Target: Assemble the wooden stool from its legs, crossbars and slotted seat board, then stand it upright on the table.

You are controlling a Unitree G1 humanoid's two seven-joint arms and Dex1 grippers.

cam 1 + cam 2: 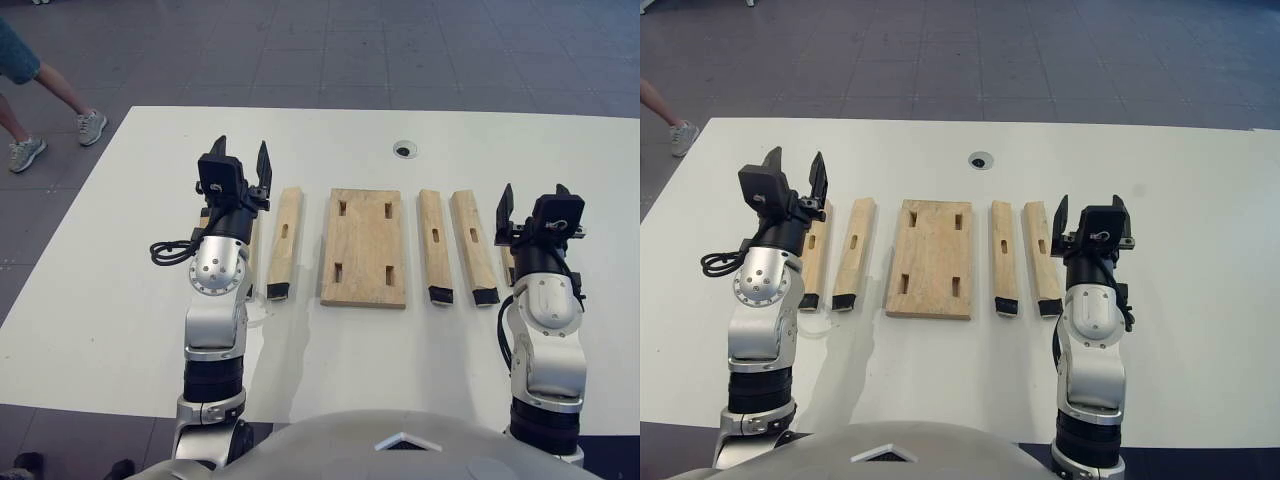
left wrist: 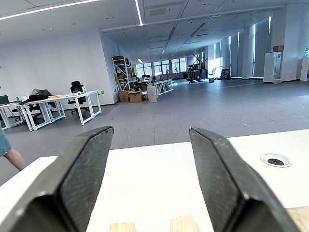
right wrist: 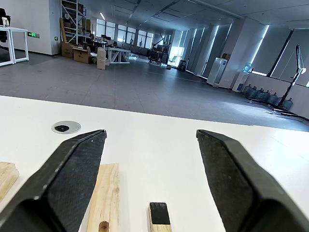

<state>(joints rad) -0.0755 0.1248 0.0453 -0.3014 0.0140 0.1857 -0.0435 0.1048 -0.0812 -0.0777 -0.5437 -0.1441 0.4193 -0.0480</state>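
While seat board lies flat, right wrist view shows piece, perhaps leg.

The desk was plain white, its grommet grey around a black hole near the far edge. The seat was pale grained wood with four dark slots. The legs were the same pale wood, dark-slotted, black-tipped toward the near edge. The left gripper and right gripper were black. The floor was grey tile.
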